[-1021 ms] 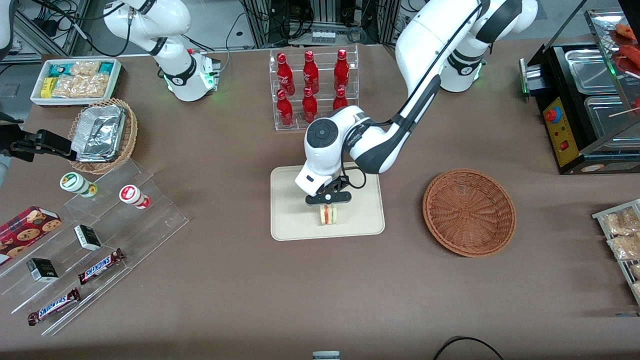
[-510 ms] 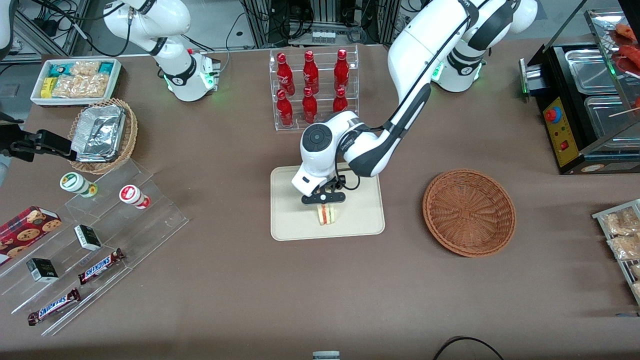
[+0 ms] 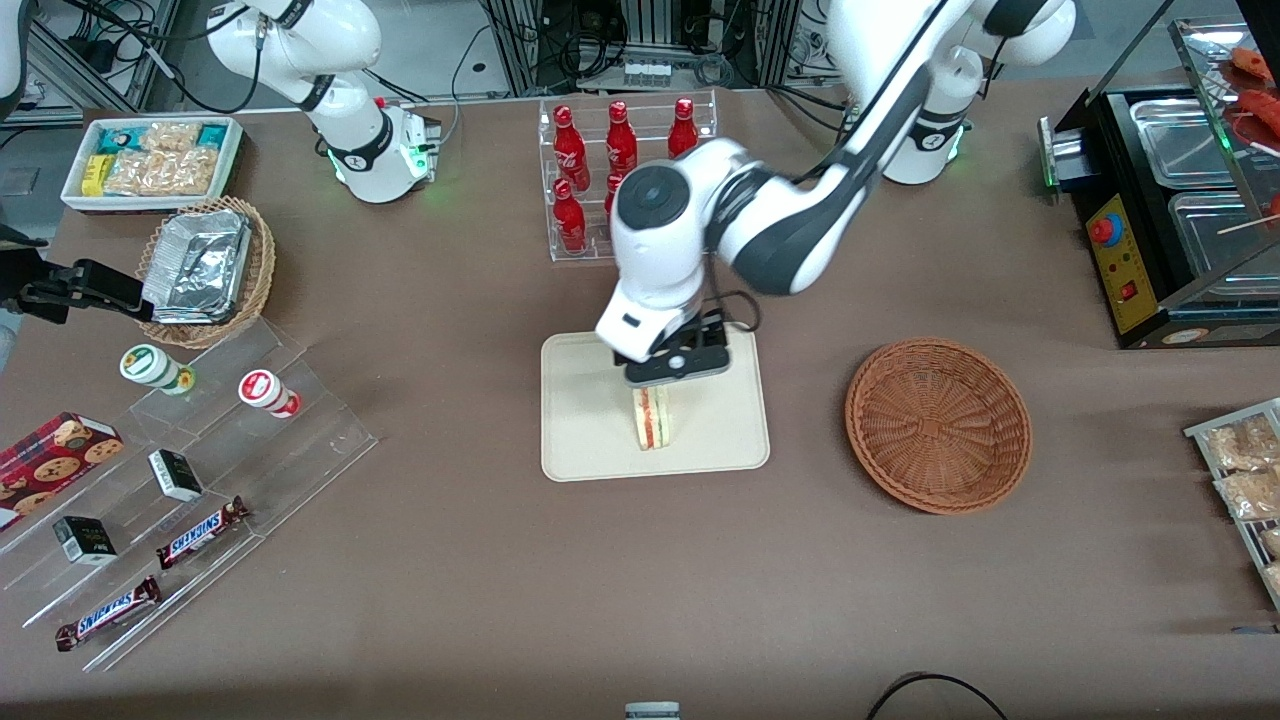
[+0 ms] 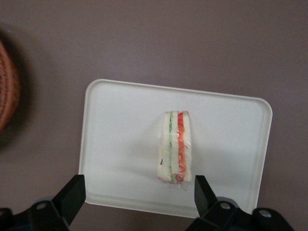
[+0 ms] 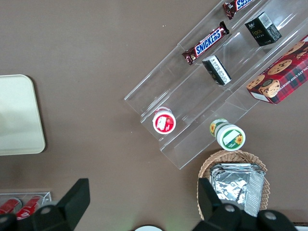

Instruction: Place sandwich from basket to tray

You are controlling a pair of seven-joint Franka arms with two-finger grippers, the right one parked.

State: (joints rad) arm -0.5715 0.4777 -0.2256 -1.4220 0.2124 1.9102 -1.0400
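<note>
The sandwich (image 3: pixel 652 418) (image 4: pixel 175 147), a pale bread wedge with red and green filling, stands on its edge on the cream tray (image 3: pixel 590 440) (image 4: pixel 120 144) at mid-table. My left gripper (image 3: pixel 672 378) (image 4: pixel 138 192) hovers above the tray, over the sandwich's end farther from the front camera. It is open, the black fingers (image 4: pixel 72 195) wide apart with nothing between them. The reddish-brown wicker basket (image 3: pixel 938 425) (image 4: pixel 6 91) sits empty beside the tray, toward the working arm's end of the table.
A clear rack of red bottles (image 3: pixel 625 175) stands farther from the front camera than the tray. A tan basket with foil containers (image 3: pixel 205 270), a white snack bin (image 3: pixel 150 160) and an acrylic step stand (image 3: pixel 200 470) lie toward the parked arm's end. A black machine (image 3: pixel 1170 210) sits at the working arm's end.
The gripper has risen off the sandwich and now stands well above it. The sandwich stays standing on the tray, free of the fingers.
</note>
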